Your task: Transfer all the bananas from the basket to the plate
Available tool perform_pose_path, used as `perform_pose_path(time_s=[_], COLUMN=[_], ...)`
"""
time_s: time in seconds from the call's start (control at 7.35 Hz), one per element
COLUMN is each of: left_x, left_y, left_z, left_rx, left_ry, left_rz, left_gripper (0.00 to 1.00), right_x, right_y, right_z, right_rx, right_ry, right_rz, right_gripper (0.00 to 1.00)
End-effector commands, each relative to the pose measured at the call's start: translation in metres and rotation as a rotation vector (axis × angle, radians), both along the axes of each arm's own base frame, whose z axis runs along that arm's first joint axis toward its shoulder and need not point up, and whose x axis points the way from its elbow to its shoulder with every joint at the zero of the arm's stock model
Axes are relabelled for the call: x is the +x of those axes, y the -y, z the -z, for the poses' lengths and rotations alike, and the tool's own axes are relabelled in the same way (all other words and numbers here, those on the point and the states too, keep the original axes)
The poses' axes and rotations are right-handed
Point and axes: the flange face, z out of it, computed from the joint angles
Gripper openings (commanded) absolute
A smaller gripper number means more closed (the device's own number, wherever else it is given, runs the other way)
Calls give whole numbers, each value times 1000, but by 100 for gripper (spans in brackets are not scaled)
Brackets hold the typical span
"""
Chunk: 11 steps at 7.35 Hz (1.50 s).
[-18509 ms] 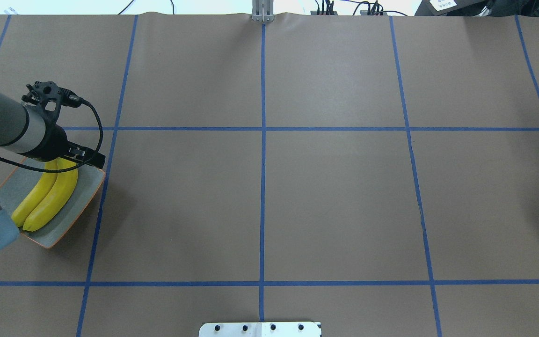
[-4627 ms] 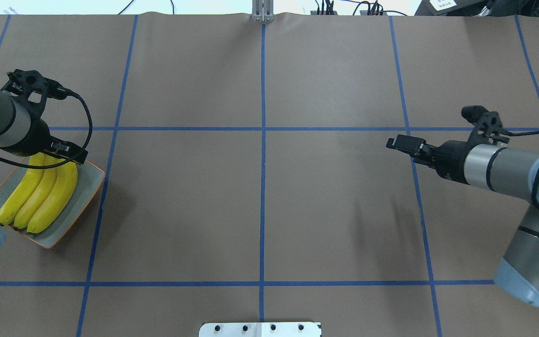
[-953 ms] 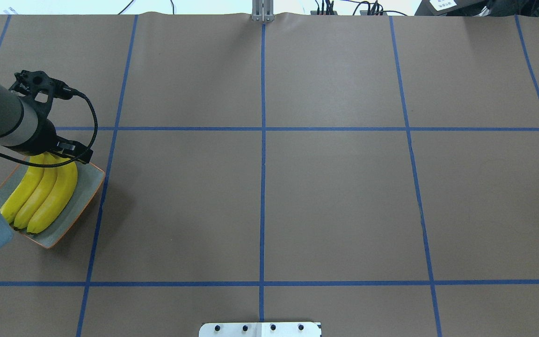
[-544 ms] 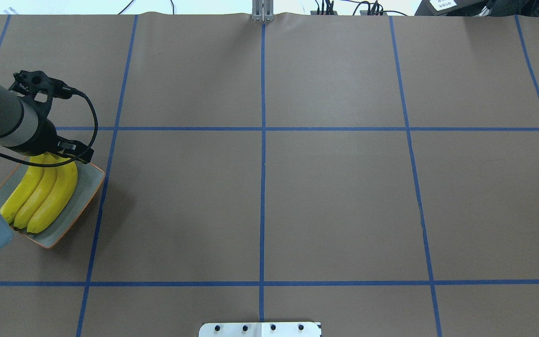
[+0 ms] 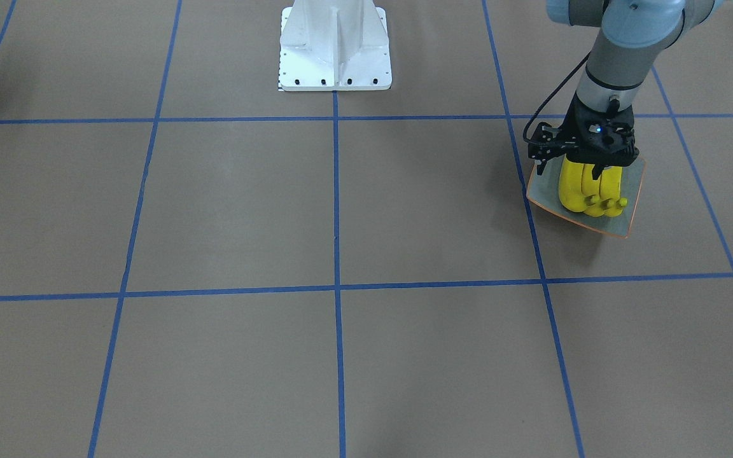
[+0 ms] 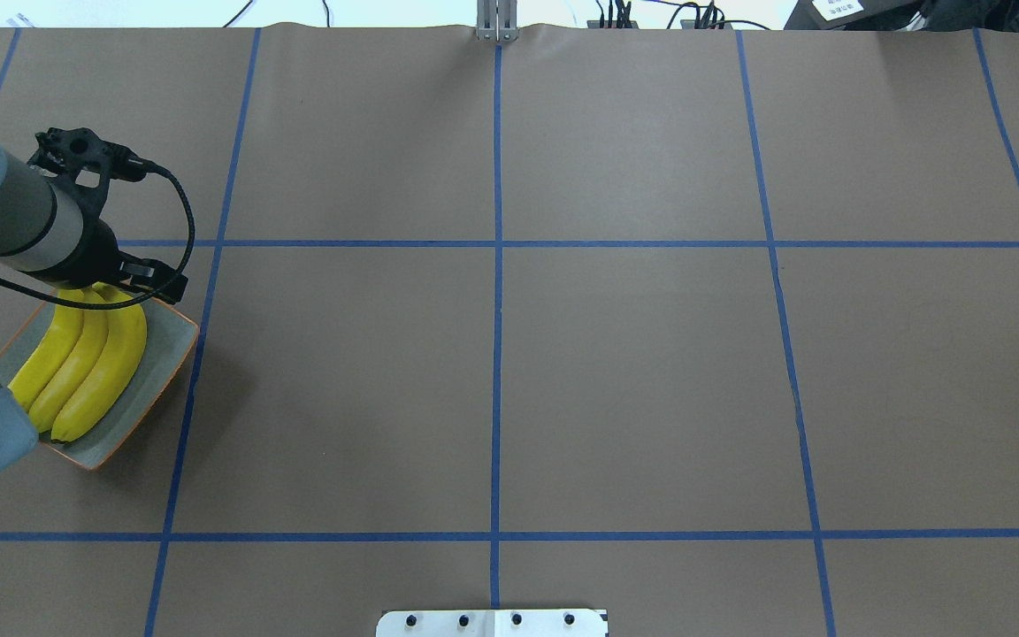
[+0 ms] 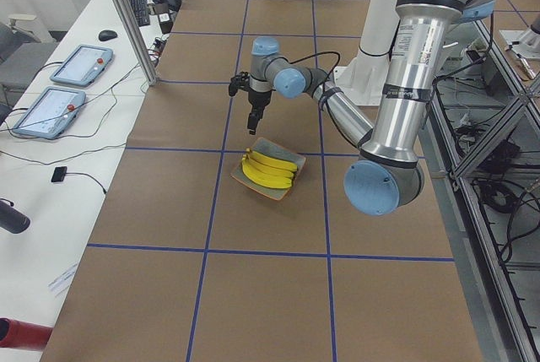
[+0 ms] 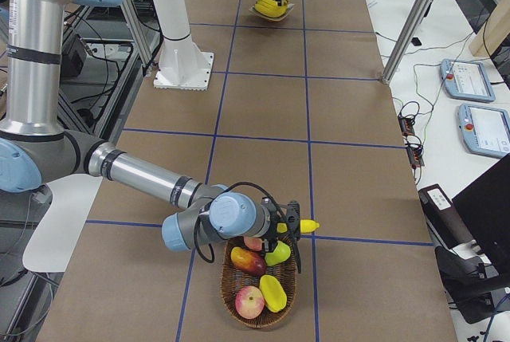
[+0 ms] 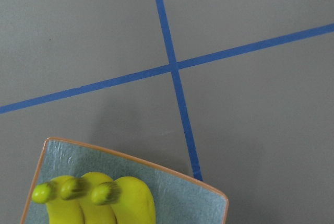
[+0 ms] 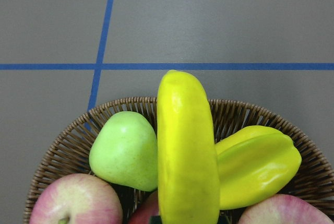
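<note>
A: Now, status. Three bananas [image 6: 85, 363] lie side by side on the grey-blue plate [image 6: 164, 349], stem ends pointing away from the robot. The left gripper [image 5: 595, 166] hangs just above those stem ends and holds nothing. Its jaws are fully open.

B: And the fourth banana [image 10: 188, 151]?

A: At the wicker basket [image 10: 57, 148], at the other end of the table [image 6: 633, 380]. In the right wrist view it runs straight up the middle and out over the rim. A green fruit [image 10: 125, 151] lies below it on one side and a star fruit [image 10: 258, 164] on the other. The right gripper [image 8: 287, 222] sits right at it, and the right view shows the fingers. Clamped or not: clamped.

B: Handling?

A: Judgement: glossy, hard-looking skin, so probably light, rigid and slippery. It is curved, and a grip near one end would let it swing or twist. Better to hold it across the thick middle, jaws square to its length.

B: Risks?

A: The banana could slide out on the long carry. The plate has bare room mostly on the side toward the table's middle.
</note>
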Motion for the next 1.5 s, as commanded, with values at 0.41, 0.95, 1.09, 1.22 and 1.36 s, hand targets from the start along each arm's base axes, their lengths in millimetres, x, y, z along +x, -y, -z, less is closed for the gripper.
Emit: perform_pose_path(time_s=[0.41,0.95,1.09,1.22,1.36], left_x=[44,70,71,70,69], left_y=[38,62,63,63,62], left_z=[74,119,132,137,143], left_rx=[-69,-84,-97,-94,-104], left_ry=[-231,-455,-480,-503,-545], left_rz=[144,252,269,273,290], left_gripper=[99,99,99,100,99], right_x=[-124,-322,-359,-377,-391], right_y=[115,143,137,126,115], right_z=[207,366,403,419,432], right_rx=[-152,-199,-219,-220,-217], right_ry=[205,211,247,266,284], right_rz=[70,-3,-51,-74,-59], right_gripper=[0,0,0,0,0])
